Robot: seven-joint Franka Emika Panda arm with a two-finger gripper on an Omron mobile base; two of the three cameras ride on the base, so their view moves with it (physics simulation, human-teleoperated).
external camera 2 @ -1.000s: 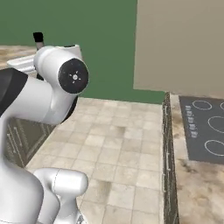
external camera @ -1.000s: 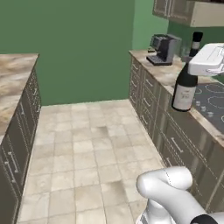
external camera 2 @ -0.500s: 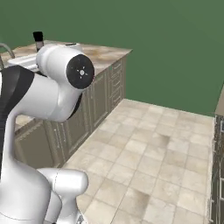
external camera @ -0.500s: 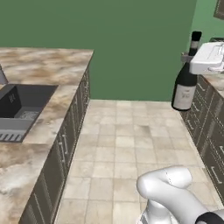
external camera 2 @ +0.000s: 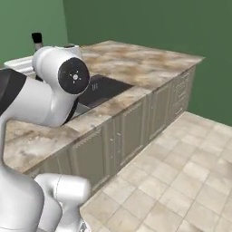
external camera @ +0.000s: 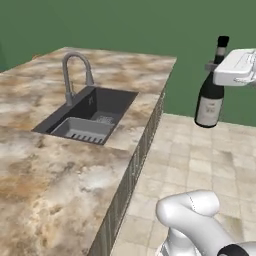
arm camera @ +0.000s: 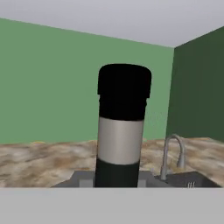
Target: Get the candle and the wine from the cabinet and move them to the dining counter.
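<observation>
You are mid-carry: the white two-finger gripper [external camera: 216,67] appears to have its jaws clamped on the dark glass wine bottle [external camera: 210,93], held upright over the floor beside the beige-brown marbled stone surface [external camera: 75,165], so next swing it over the slab and lower it.

A wide slab of beige-brown marbled stone, the worktop [external camera: 60,170], fills the left side, its overhanging edge running from the lower middle up toward the green wall [external camera: 125,25]. Set into it is a dark rectangular sink basin [external camera: 87,116], with a curved grey metal tap [external camera: 75,75] standing at its far left rim. Below the edge hang grey-beige cabinet fronts [external camera: 135,175]. To the right, over the pale tiled floor [external camera: 200,155], a dark glass wine bottle with a pale label and black cap [external camera: 211,90] hangs upright in the air, its neck against the white gripper hand [external camera: 235,69] reaching in from the right edge. The arm's white base [external camera: 195,220] sits at the lower right.
</observation>
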